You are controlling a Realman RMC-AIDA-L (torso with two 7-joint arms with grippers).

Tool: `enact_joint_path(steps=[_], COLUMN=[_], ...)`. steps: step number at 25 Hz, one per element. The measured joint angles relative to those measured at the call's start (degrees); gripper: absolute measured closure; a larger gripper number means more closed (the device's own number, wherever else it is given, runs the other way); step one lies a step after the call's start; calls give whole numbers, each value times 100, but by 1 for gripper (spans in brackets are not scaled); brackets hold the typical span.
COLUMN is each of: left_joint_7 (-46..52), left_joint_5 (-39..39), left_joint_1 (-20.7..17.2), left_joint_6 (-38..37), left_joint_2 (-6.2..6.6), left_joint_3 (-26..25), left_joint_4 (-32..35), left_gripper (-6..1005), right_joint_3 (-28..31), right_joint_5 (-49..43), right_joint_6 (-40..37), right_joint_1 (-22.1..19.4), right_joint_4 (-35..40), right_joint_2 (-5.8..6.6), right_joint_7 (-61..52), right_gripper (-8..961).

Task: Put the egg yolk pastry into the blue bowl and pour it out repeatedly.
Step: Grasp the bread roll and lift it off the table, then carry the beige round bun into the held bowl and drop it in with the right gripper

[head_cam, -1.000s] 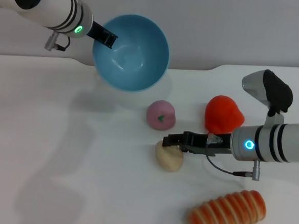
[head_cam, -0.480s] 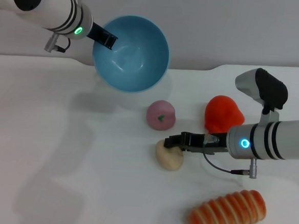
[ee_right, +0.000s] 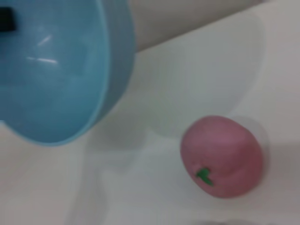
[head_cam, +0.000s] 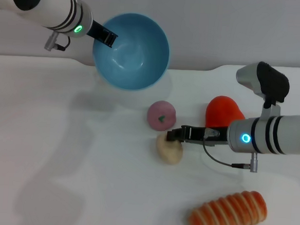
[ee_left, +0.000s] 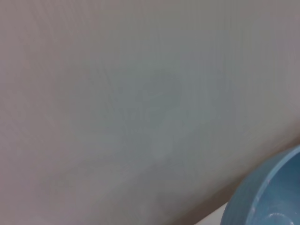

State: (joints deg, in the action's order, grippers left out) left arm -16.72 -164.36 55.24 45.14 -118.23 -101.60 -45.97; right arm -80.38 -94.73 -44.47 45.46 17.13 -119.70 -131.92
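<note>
In the head view the light-blue bowl (head_cam: 131, 52) hangs tilted above the back of the table, its opening facing me and nothing inside it. My left gripper (head_cam: 105, 35) is shut on its left rim. The beige egg yolk pastry (head_cam: 169, 149) is near the table's middle, below the bowl and a little to its right. My right gripper (head_cam: 174, 136) reaches in from the right and is shut on the pastry's top. The left wrist view catches only an edge of the bowl (ee_left: 272, 197). The right wrist view shows the bowl (ee_right: 51, 70) but not the pastry.
A pink ball with a green mark (head_cam: 161, 115) lies just behind the pastry and also shows as the pink ball (ee_right: 222, 157) in the right wrist view. A red lump (head_cam: 224, 113) sits behind my right gripper. An orange ridged bread roll (head_cam: 229, 213) lies at the front right.
My right gripper and the pastry have shifted slightly up and back together. The bowl in my left gripper has barely moved.
</note>
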Motion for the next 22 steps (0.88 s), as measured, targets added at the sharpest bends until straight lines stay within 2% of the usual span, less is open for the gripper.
enact_joint_path(steps=[2, 9, 15, 22], left_joint_7=[-3, 2, 2, 2], left_joint_5=[0, 0, 0, 4], left_joint_1=[-2, -7, -16, -39], left_joint_6=[-32, -105, -153, -133], left_joint_2=[1, 12, 6, 2], left_joint_3=[0, 0, 0, -8], left_joint_4=[0, 73, 134, 156], left_gripper=[999, 1000, 1000, 999], right_joint_3=[-7, -4, 42, 72], right_joint_5=[131, 336, 372, 939], right_joint_6=[-13, -185, -419, -662], right_joint_1=[-39, -89, -315, -528], right_joint_4=[88, 227, 796, 1298], right_joint_2=[0, 26, 36, 93], right_joint_7=[153, 459, 648, 1145], right_gripper=[747, 776, 812, 869])
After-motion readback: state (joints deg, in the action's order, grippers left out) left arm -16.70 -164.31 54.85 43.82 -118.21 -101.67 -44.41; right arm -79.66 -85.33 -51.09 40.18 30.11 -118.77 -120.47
